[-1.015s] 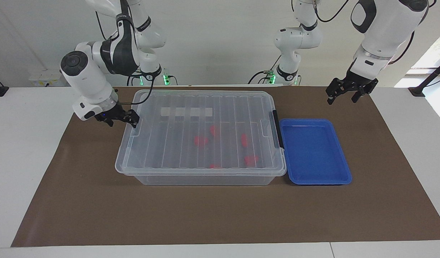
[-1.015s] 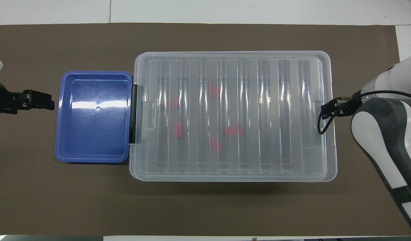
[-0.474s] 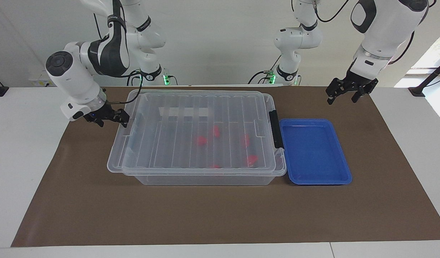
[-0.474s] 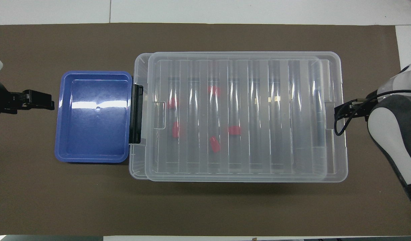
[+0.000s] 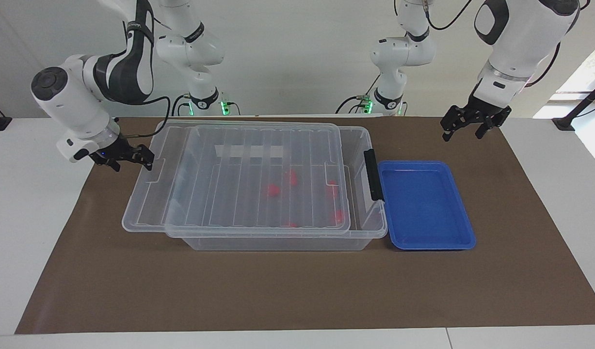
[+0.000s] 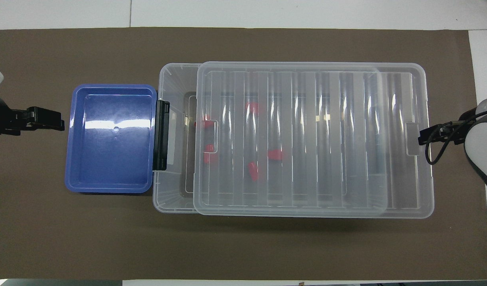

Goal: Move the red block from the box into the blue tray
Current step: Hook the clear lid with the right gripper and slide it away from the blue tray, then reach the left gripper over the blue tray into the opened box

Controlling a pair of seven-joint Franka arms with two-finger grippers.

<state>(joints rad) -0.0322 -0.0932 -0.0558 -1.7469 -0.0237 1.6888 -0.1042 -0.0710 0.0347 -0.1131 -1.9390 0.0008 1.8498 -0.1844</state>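
The box [image 5: 375,228] is a clear bin standing mid-mat. Its ribbed lid [image 5: 239,194] is slid off toward the right arm's end, which uncovers a strip by the black latch [image 5: 371,174]. My right gripper [image 5: 144,160] is open at the tab at that end of the lid [image 6: 314,139]. Several red blocks [image 5: 274,190] lie on the box floor, seen through the lid, such as one red block [image 6: 276,154]. The blue tray [image 5: 433,245] sits empty beside the latch end. My left gripper [image 5: 464,131] hangs open over the mat past the tray's robot-side corner.
A brown mat [image 5: 297,291] covers the table under everything. In the overhead view the blue tray [image 6: 108,190] touches the box's latch [image 6: 161,135]. The left gripper [image 6: 49,119] is beside the tray there, and the right gripper [image 6: 424,137] is at the lid's end.
The right gripper has drawn the lid sideways toward the right arm's end, opening a gap at the latch end of the box. The left arm has not moved.
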